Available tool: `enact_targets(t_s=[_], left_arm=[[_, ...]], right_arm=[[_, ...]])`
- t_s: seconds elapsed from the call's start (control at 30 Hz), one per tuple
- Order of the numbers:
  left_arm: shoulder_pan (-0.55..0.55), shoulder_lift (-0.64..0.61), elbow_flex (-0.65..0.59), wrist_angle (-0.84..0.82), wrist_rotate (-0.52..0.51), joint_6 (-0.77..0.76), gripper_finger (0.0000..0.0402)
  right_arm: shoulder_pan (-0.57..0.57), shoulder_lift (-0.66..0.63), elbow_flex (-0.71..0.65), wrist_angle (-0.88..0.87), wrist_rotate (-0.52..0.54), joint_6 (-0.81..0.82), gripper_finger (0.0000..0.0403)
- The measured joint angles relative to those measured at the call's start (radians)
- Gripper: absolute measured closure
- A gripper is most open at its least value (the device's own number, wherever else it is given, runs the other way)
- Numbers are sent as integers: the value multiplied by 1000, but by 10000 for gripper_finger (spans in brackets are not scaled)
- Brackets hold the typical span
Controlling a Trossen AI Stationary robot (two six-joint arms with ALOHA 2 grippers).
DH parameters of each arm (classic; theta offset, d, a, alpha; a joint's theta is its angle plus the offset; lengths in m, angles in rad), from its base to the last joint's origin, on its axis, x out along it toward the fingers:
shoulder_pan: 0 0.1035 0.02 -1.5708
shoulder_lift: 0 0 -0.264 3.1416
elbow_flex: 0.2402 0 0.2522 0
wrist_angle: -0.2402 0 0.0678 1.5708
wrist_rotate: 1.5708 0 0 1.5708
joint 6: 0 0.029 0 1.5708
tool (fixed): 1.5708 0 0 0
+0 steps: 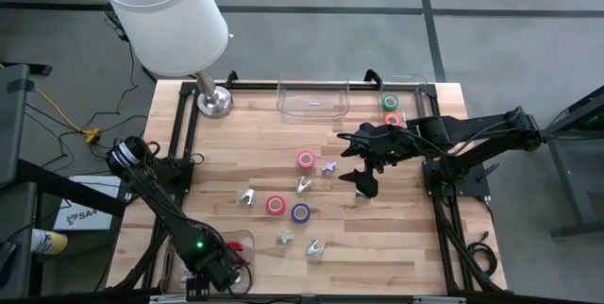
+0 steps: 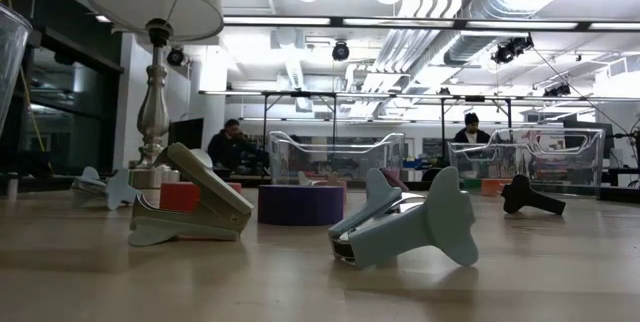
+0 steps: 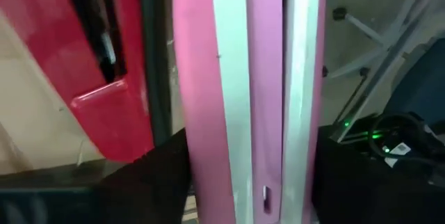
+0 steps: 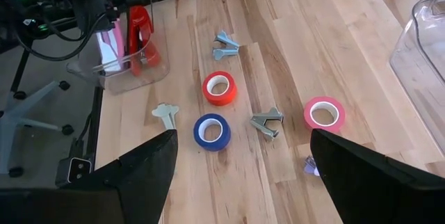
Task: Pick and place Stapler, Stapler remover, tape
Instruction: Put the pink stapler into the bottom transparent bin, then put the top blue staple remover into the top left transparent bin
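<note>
High view: the left gripper was down at the clear bin, at the table's corner.
Left gripper: the pink stapler sat right between its fingers. I could not tell if they were pinching it or had let go.
Pink stapler: it was in the bin, close in front of the left gripper, with the red stapler just beside it.
Right gripper: it was wide open, held nothing and hung above the table.
Tape: the blue roll lay just ahead of the right gripper. The red roll lay a bit past it, and the pink roll lay off to one side.
Remover: it lay between the blue and pink rolls, near the right gripper.
Risk one: if the left gripper pulled up while pinching, the pink stapler could come back out or tip the bin.
Risk two: a bump from the left fingers could knock the red stapler over.
Risk three: if the right gripper came down off-centre, it could hit the remover or push a roll away.
</note>
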Motion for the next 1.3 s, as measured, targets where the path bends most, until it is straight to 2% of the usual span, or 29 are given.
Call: enact_targets(t_s=[0.03,0.23,0.3,0.43,0.5,0.77,1.0,1.13,1.3], left_arm=[[0,0,0,8,3,0,193],[0,0,0,43,-3,-9,188],[0,0,1,38,-34,-26,152],[0,0,1,30,-52,-51,40],[0,0,1,13,-31,-62,17],[0,0,1,-11,48,-86,84],[0,-2,1,-13,29,-131,94],[14,-3,26,-44,-23,-153,94],[51,-3,96,-140,-160,-140,94]], right_arm=[[0,0,0,0,0,0,82],[0,0,0,0,0,0,82],[0,0,0,0,0,0,82],[0,0,0,0,-1,0,82],[0,0,0,0,-1,0,82],[0,0,0,0,-2,0,82],[0,0,0,0,-2,0,82],[0,0,0,0,-3,-3,82],[0,0,0,-2,-4,-3,82]])
